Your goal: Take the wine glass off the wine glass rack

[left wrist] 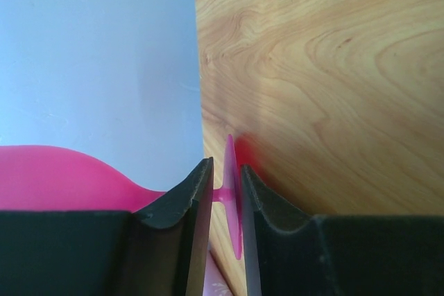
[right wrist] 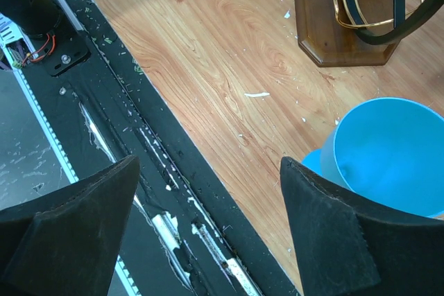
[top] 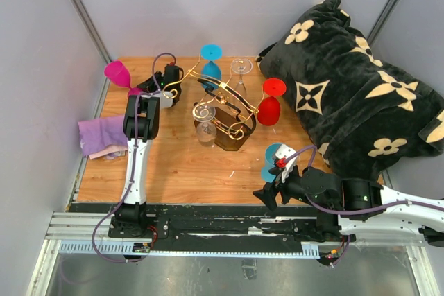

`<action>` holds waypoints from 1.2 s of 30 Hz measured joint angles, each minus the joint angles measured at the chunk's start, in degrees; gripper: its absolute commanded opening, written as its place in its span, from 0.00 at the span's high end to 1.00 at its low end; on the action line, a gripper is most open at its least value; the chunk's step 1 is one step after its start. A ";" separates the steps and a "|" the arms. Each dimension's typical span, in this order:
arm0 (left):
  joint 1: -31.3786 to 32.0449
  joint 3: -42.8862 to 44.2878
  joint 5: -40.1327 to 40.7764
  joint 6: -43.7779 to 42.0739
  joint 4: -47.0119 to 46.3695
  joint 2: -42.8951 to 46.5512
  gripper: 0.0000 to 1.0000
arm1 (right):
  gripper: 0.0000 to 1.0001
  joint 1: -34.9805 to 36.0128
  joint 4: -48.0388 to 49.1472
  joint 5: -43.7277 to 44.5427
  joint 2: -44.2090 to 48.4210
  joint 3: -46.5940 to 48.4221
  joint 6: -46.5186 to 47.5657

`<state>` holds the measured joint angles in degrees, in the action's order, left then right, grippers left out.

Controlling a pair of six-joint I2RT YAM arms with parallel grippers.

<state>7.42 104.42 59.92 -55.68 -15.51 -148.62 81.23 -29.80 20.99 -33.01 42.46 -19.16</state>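
Note:
The wine glass rack (top: 223,110), gold wire arms on a dark wooden base, stands mid-table. A blue glass (top: 210,60), a clear glass (top: 241,73), a red glass (top: 270,104) and another clear glass (top: 205,131) sit at its arms. My left gripper (top: 144,89) is left of the rack, slightly open at a pink wine glass (top: 118,73) that lies tilted, clear of the rack. In the left wrist view the glass's thin foot (left wrist: 232,192) is loose between the parted fingers; the bowl (left wrist: 62,178) is at the left. My right gripper (top: 267,195) (right wrist: 209,159) is open and empty at the near edge.
A blue wine glass (top: 272,161) (right wrist: 388,150) lies on the table beside my right gripper. A purple cloth (top: 103,135) lies at the left edge. A large black flower-patterned blanket (top: 347,95) fills the right side. The rack's base (right wrist: 343,22) shows in the right wrist view.

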 measured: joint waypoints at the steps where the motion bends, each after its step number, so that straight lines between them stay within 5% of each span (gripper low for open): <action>1: 0.00 0.13 -0.02 0.57 0.35 0.00 0.70 | 0.17 0.00 0.00 0.00 0.09 0.00 0.00; 15: 1.51 7.89 -7.96 15.19 11.02 -0.07 0.50 | 0.17 0.00 0.00 0.00 -0.17 0.00 0.20; 21: 1.55 10.84 -13.86 20.98 14.75 1.20 0.18 | 0.17 0.00 0.00 0.00 -0.17 0.00 0.26; 36: -0.07 14.51 -38.27 35.60 24.98 4.57 0.12 | 0.17 0.00 0.04 0.00 -0.81 0.00 1.05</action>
<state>7.35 118.93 21.65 -20.08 9.47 -144.05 81.23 -29.76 20.99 -33.82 42.46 -18.11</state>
